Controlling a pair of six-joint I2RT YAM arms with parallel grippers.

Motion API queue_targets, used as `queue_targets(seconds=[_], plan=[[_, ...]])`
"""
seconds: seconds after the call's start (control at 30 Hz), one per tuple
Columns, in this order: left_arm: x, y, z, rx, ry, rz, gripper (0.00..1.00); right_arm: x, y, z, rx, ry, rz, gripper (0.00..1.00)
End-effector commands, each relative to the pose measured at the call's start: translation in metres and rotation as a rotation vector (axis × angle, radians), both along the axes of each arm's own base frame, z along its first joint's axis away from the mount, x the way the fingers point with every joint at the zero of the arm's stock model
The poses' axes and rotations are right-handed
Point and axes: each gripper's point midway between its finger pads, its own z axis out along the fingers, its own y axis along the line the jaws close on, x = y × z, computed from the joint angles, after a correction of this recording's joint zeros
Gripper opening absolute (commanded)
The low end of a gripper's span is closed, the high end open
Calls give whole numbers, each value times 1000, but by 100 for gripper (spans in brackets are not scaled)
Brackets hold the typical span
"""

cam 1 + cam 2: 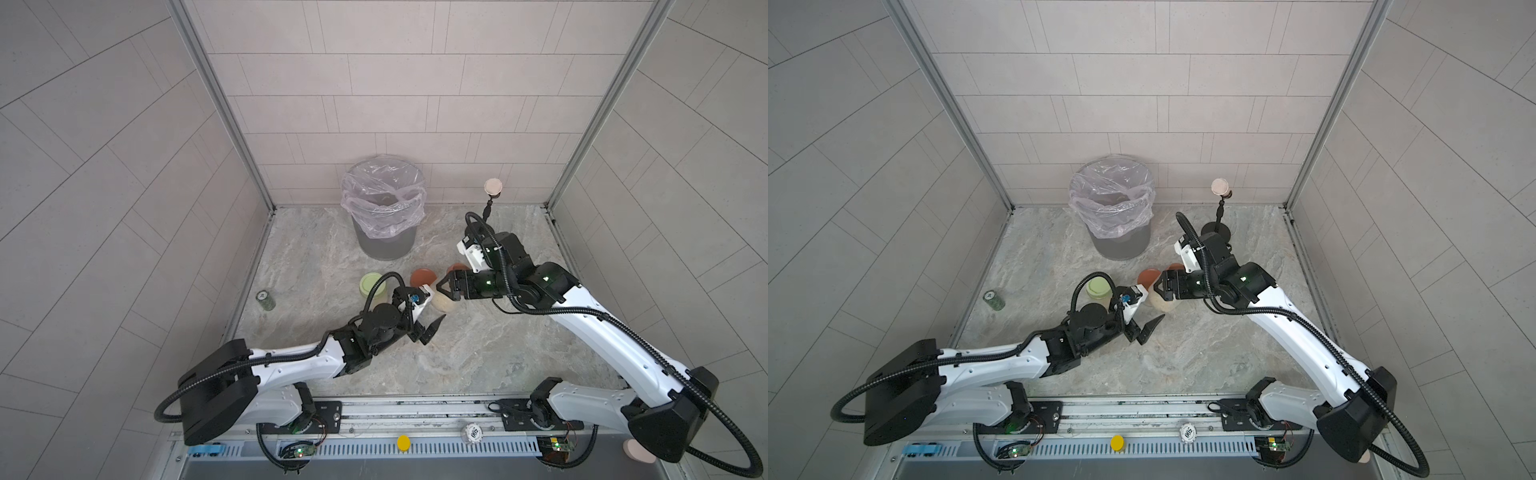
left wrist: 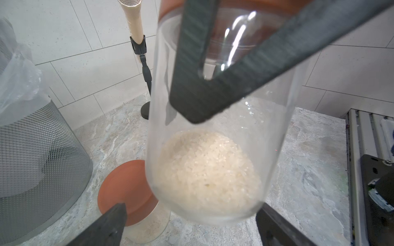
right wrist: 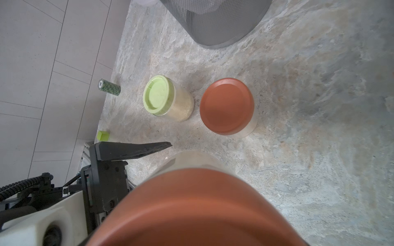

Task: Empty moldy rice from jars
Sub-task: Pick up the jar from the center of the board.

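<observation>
Top views, left to right: green-lidded jar [image 1: 372,286] and red-lidded jar [image 1: 423,277] stood capped on the counter [image 1: 498,340], apparently queued. Left gripper [image 1: 432,330] hung spread just beside the third jar [image 1: 444,306], probably to brace its glass. Right gripper [image 1: 445,291] clamped that jar near its red lid, tilted. Rice [image 2: 209,170] sat inside, not yet poured.

From above, my right gripper [image 1: 444,291] covers part of the jar [image 1: 442,307] I hold, leaving its rice-filled end and a sliver of its rust-red lid [image 1: 458,268] at 1 o'clock. In my right wrist view that lid is a blur cut off by the frame, hiding my fingertips. The green can [image 1: 266,300], at 9 o'clock from the jar, has print too small to read.
</observation>
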Motion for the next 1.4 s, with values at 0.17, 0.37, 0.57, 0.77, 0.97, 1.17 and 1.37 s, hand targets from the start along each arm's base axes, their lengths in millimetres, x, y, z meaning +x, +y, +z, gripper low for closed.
queue_targets(seconds=[0.17,0.37,0.57,0.77,0.97,1.17,1.37], plan=[[7,-18,24,-55,-69,-20,100,-2,26,20,85,-13,81,44],[11,-18,31,-121,-78,3,100,-3,31,18,83,-5,102,44],[13,-23,29,-125,-79,-3,100,-3,33,24,102,-14,106,44],[14,-25,30,-123,-84,-2,99,-5,33,22,101,-8,109,44],[15,-26,30,-132,-84,2,90,-5,33,21,104,-9,108,45],[18,-24,29,-137,-94,19,68,-6,32,22,106,-11,105,49],[22,-21,32,-143,-108,49,56,-8,29,23,107,-18,100,55]])
